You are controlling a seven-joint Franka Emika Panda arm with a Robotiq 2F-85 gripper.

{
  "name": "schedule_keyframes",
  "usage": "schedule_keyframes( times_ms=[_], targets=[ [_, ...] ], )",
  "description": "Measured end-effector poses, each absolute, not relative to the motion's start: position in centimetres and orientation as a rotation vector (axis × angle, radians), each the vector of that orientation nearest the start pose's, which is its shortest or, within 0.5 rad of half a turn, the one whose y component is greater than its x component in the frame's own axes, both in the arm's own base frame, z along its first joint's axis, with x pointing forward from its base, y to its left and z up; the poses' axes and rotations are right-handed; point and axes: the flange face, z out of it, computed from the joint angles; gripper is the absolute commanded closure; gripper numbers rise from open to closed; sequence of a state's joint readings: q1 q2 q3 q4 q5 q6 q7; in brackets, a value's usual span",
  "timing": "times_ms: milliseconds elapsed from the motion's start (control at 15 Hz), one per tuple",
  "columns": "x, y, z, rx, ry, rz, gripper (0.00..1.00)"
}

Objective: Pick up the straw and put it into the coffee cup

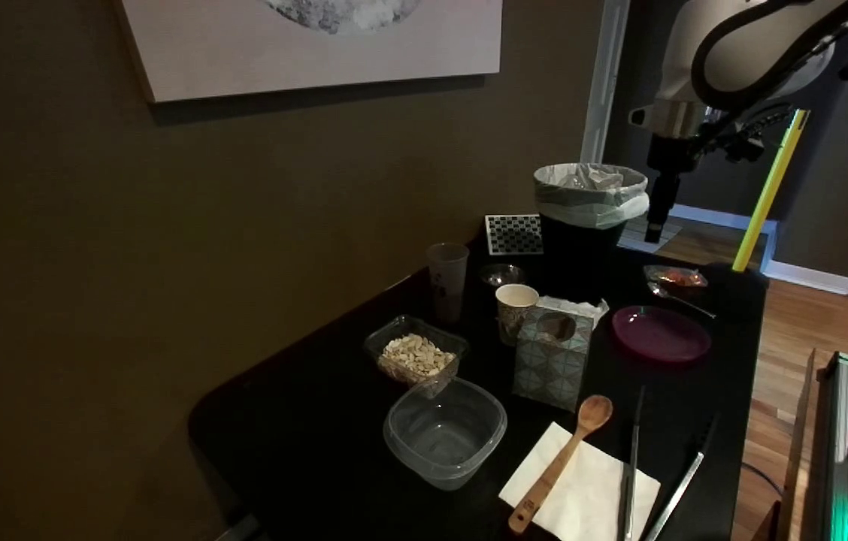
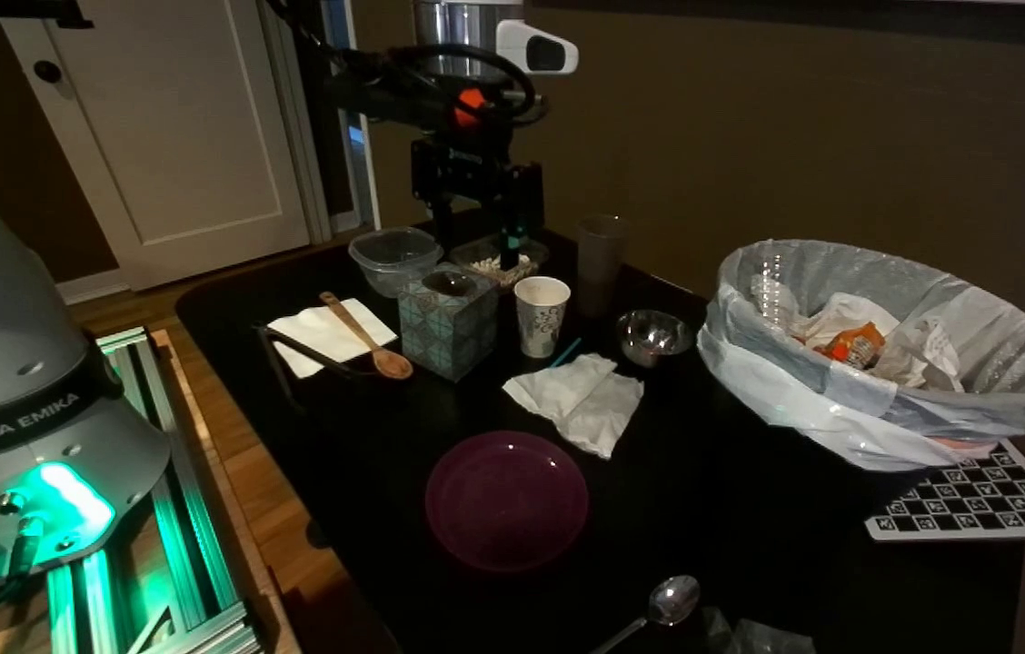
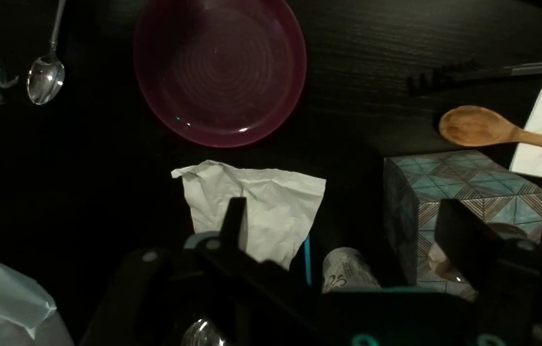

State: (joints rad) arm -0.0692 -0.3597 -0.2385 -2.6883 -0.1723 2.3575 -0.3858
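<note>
The straw shows as a short blue strip in an exterior view (image 2: 567,352) and the wrist view (image 3: 308,262). It lies on the table, partly hidden by the crumpled white napkin (image 2: 583,400). The coffee cup, white paper with a printed pattern, stands upright beside the straw in both exterior views (image 1: 514,319) (image 2: 540,318). In the wrist view the gripper body hides part of the cup (image 3: 345,269). My gripper (image 3: 343,201) is open and empty, with its fingers wide apart. It hangs above the table in both exterior views (image 1: 655,231) (image 2: 477,247).
A patterned tissue box (image 2: 447,327) stands close to the cup. A tall clear cup (image 2: 601,263) and a metal bowl (image 2: 653,338) stand behind it. A purple plate (image 2: 507,500), wooden spoon (image 1: 563,462), clear tub (image 1: 445,428), oat tray (image 1: 416,357) and lined bin (image 2: 840,427) are around.
</note>
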Motion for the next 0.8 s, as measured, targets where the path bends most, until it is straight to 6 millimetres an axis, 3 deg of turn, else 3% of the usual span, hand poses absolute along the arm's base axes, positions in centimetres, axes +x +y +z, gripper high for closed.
schedule_keyframes(
  times_ms=[333, 800],
  targets=[
    [37.6, -11.8, 34.2, -3.171, -0.329, -0.009, 0.0],
    [38.9, -14.4, 27.8, -3.161, -0.239, -0.15, 0.0]
  ],
)
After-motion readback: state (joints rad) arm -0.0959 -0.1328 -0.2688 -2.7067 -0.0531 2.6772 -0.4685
